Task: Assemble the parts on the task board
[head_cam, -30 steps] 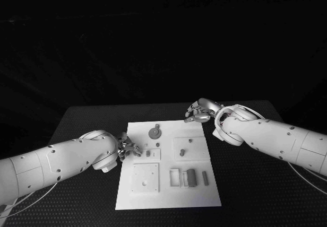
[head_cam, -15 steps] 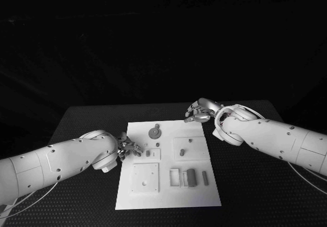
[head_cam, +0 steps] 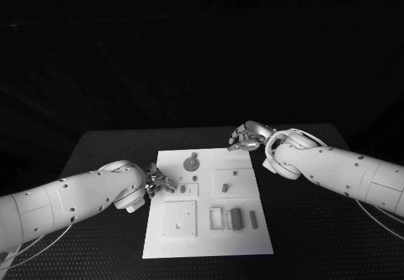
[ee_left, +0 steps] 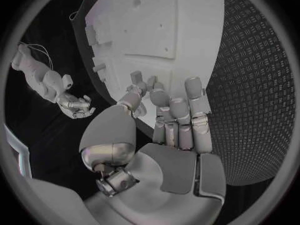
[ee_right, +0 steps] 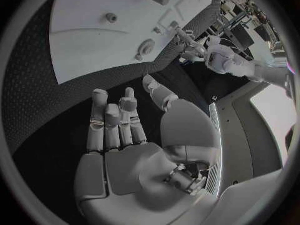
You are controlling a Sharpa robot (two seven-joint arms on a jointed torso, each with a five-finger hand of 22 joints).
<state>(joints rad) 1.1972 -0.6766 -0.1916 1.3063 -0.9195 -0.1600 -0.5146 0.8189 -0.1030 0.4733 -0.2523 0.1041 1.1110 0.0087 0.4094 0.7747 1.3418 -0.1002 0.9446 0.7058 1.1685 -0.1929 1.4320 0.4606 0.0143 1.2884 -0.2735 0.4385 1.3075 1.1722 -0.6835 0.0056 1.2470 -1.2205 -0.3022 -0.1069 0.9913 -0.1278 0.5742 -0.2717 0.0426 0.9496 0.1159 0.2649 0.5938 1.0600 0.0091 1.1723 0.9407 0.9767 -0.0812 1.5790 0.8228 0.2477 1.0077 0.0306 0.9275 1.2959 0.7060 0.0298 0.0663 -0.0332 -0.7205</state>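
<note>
The white task board point(head_cam: 206, 236) lies in the middle of the table. On it are a round part point(head_cam: 192, 164), a small peg point(head_cam: 225, 188), a flat plate point(head_cam: 180, 219) and several upright blocks point(head_cam: 229, 219). My left hand point(head_cam: 160, 183) hovers at the board's left edge, its fingertips point(ee_left: 159, 96) just short of a small grey part point(head_cam: 183, 189) point(ee_left: 137, 77) that stands in a recess. Nothing sits between its fingers. My right hand point(head_cam: 246, 139) hovers over the table off the board's far right corner, loosely curled and holding nothing point(ee_right: 119, 120).
Black textured table point(head_cam: 312, 233) surrounds the board on all sides. From the right wrist the board point(ee_right: 81, 50), the round part point(ee_right: 145, 47) and the peg point(ee_right: 111, 18) lie beyond the fingers, with my left hand point(ee_right: 185, 41) at the board's far edge.
</note>
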